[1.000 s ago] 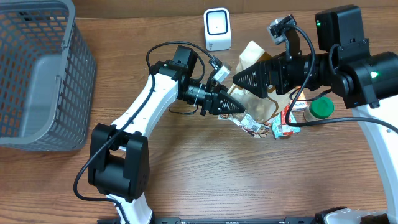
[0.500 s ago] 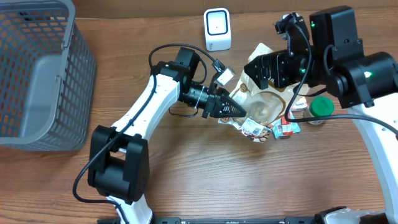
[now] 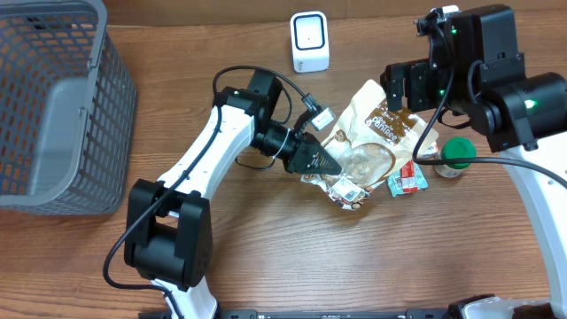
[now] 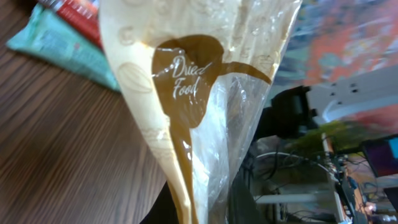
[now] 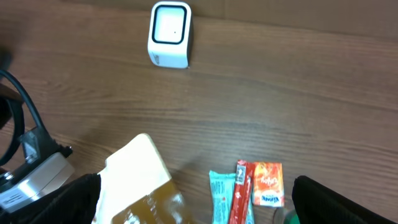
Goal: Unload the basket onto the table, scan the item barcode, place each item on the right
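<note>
**Overhead view.** A tan-and-brown dried-food pouch [image 3: 372,133] is shown near the middle of the table [image 3: 266,257]. It is gripped at its lower left end by the left fingers [image 3: 317,162], which are clamped tight on it. From the grip the pouch is angled up and to the right, with its lettered face turned toward the camera. The white barcode scanner [image 3: 309,41] is set at the far edge of the table, well apart from the pouch and to its upper left. The right fingers [image 3: 399,84] are spread to their widest by the pouch's upper right end, and nothing is clasped between them. A green-capped bottle [image 3: 459,155] and a cluster of teal and red packets [image 3: 406,180] are seen to the right of the pouch. The pouch's printed bottom end is just below the left fingers. A grey mesh basket [image 3: 53,106] is placed at the left end of the table.

**Left wrist view.** The frame is filled by the pouch, on which the words "Dried Food" are read on a brown patch beside a clear window. The gripping fingers themselves are made out at the bottom edge.

**Right wrist view.** The two right fingers are seen at the lower corners, far apart. The scanner is seen ahead, with a corner of the pouch and the packets below.
</note>
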